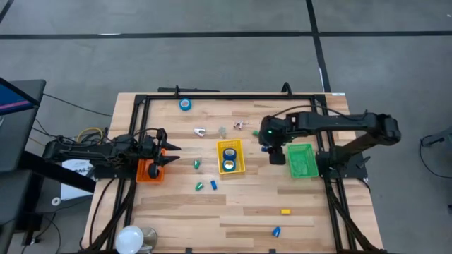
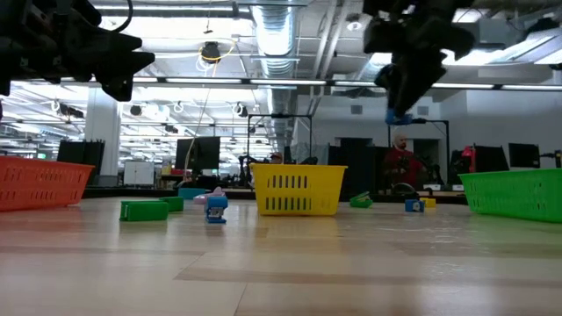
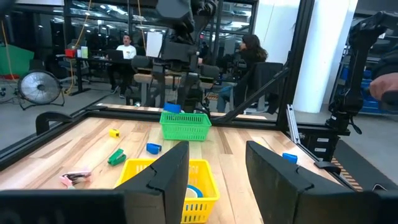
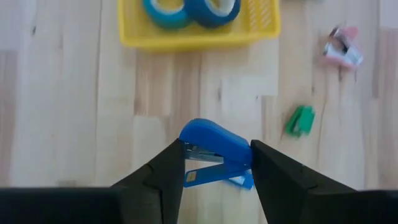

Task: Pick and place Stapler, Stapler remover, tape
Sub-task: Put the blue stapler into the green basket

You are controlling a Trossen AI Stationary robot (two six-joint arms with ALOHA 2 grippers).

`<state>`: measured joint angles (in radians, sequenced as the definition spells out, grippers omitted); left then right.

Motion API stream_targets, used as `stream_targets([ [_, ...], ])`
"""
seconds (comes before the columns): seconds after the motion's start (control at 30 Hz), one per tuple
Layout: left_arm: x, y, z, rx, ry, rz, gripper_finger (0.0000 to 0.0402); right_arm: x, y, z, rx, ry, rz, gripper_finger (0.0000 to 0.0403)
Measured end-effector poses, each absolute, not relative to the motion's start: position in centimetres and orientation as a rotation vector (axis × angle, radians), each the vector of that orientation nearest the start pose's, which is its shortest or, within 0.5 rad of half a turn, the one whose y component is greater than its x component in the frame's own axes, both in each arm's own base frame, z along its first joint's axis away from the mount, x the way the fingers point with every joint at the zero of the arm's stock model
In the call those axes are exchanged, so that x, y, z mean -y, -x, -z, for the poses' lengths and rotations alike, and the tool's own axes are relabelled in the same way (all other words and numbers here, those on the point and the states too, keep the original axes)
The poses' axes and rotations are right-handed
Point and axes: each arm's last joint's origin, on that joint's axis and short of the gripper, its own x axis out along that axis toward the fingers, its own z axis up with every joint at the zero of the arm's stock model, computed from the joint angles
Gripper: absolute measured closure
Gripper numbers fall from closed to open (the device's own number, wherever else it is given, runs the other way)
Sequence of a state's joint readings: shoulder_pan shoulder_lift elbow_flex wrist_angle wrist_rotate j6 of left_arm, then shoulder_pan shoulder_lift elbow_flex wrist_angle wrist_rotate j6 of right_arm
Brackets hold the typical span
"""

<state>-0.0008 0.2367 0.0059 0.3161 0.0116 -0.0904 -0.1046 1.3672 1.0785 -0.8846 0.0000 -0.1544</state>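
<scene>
My right gripper (image 4: 217,148) is shut on a small blue stapler (image 4: 211,138), high above the table between the yellow basket (image 1: 220,167) and the green basket (image 1: 301,161); in the low view the stapler (image 2: 399,116) hangs under the gripper. Two blue tape rolls (image 1: 229,156) lie in the yellow basket, and a third roll (image 1: 185,104) lies flat near the table's far edge. Pale stapler removers (image 1: 200,131) (image 1: 240,125) lie on the wood. My left gripper (image 1: 169,152) is open and waits above the orange basket (image 1: 150,171). My right gripper pinches the blue stapler by its two ends between both fingers (image 4: 168,174). The fingers point down from above and close along its length. The stapler is lifted clear of the table, and its rounded top (image 4: 198,129) sticks out past the fingertips.
Small green staplers (image 1: 197,164) (image 1: 200,186), a blue one (image 1: 213,185), a yellow one (image 1: 285,211) and another blue one (image 1: 276,231) lie scattered on the near half of the table. A black frame (image 1: 141,99) runs round the table. People sit in the room beyond.
</scene>
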Motion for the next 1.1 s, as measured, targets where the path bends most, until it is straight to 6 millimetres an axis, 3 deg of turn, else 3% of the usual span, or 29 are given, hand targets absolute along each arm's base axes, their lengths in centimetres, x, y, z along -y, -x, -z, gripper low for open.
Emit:
stream_targets([
  [0.3, 0.0, -11.2, -17.6, 0.085, 0.09, 0.016, 0.0252, 2.2, -21.4, -25.2, -1.293, 0.06, -0.007, 0.024],
  [0.77, 0.0, -11.2, -17.6, 0.085, 0.09, 0.016, 0.0252, 2.8, -16.7, -23.4, -1.484, -0.003, 0.023, 0.0235],
  [1.1, 0.0, -11.2, -17.6, 0.085, 0.09, 0.016, 0.0252, 2.8, -16.3, -23.0, -1.52, -0.014, 0.024, 0.0234],
])
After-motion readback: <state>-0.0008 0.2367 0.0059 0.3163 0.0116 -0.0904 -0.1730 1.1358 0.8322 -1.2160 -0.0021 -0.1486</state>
